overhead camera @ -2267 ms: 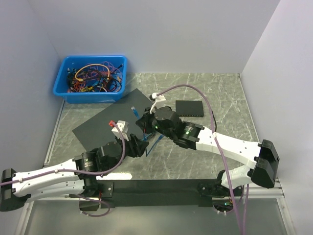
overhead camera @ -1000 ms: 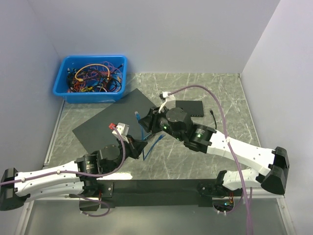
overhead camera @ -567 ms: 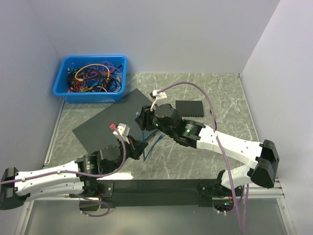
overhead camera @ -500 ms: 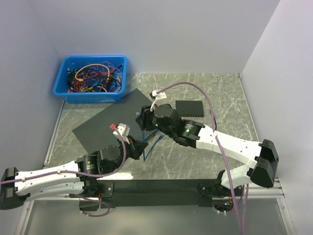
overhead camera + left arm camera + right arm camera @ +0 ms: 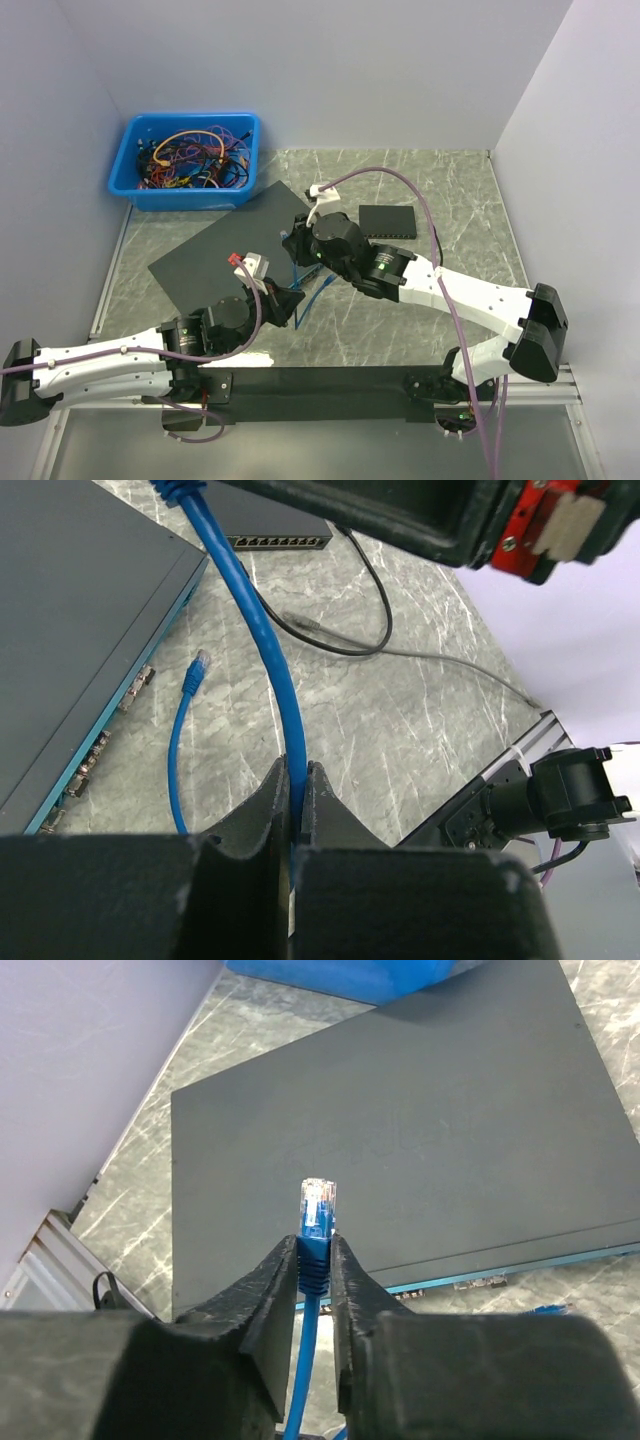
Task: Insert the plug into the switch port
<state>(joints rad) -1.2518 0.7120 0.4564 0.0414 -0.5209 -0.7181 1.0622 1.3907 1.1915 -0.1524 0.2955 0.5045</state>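
Note:
A blue cable (image 5: 262, 640) runs between my two grippers. My right gripper (image 5: 316, 1244) is shut on the ribbed boot of its plug (image 5: 319, 1200), whose clear tip sticks up past the fingertips, over the top of the large dark switch (image 5: 400, 1140). The switch's ports (image 5: 480, 1282) line its blue-trimmed front edge, below and right of the plug. My left gripper (image 5: 297, 767) is shut on the cable lower down. In the top view the right gripper (image 5: 292, 243) hovers at the switch's (image 5: 215, 255) right edge, with the left gripper (image 5: 285, 300) just below it.
The cable's other plug (image 5: 202, 660) lies loose on the marble beside the switch's ports (image 5: 100, 750). A small black switch (image 5: 388, 220) with a black lead (image 5: 360, 600) sits to the right. A blue bin (image 5: 187, 160) of tangled cables stands at the back left.
The right gripper stayed at the large switch's edge, and its jaws are still closed on the plug's boot. The left gripper closed on the cable.

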